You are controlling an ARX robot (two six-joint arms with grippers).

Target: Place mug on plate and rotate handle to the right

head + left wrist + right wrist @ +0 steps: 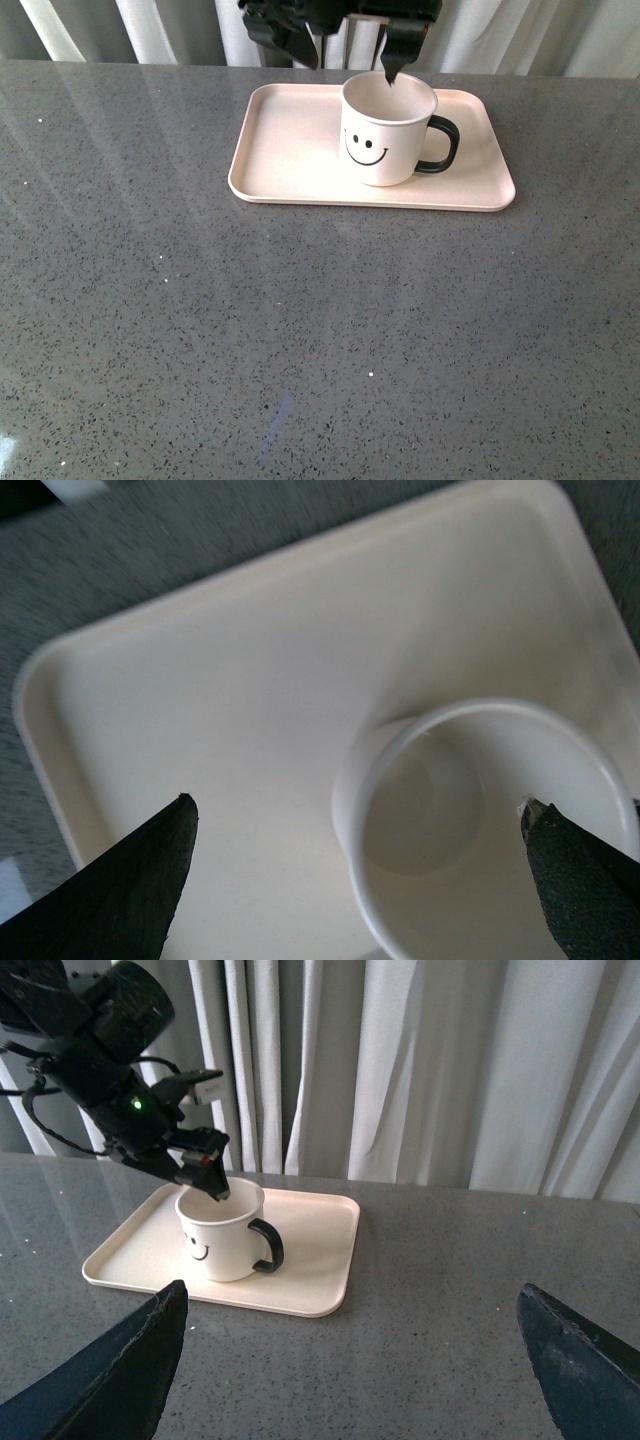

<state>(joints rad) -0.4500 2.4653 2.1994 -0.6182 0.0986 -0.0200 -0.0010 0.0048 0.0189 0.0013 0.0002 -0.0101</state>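
Observation:
The white mug with its black smiley face stands upright on the pale pink plate, right of the plate's middle. Its black handle points right. My left gripper hangs open just above the mug's far rim, one finger tip over the mouth, the other to the left of it. Seen from the left wrist, the mug is empty and the left gripper straddles its rim over the plate. My right gripper is open over bare table, well off from the mug, handle and plate.
The grey speckled table stretches toward me from the plate. White curtains hang behind the table's far edge. The left arm reaches over the plate's far side.

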